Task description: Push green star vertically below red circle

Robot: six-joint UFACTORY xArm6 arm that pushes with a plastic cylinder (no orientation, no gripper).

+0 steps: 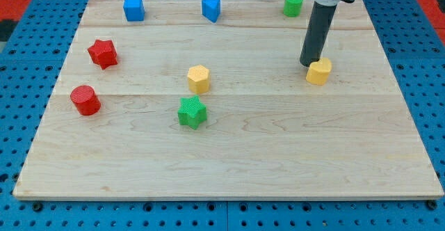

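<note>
Rod at the view's upper right; green star low of centre, no writing legible anywhere.
Green star (192, 112) sits on the desk (292, 154), right of and slightly below the red circle (85, 99), well apart; its points show no clear long axis. My tip (309, 65) touches or nearly touches the yellow block (319, 72). No fingers on this rod. Yellow hexagon (198, 78) stands just above the star.

arm: enters from view's top right | rod: near-upright | my tip (308, 65): on the table
</note>
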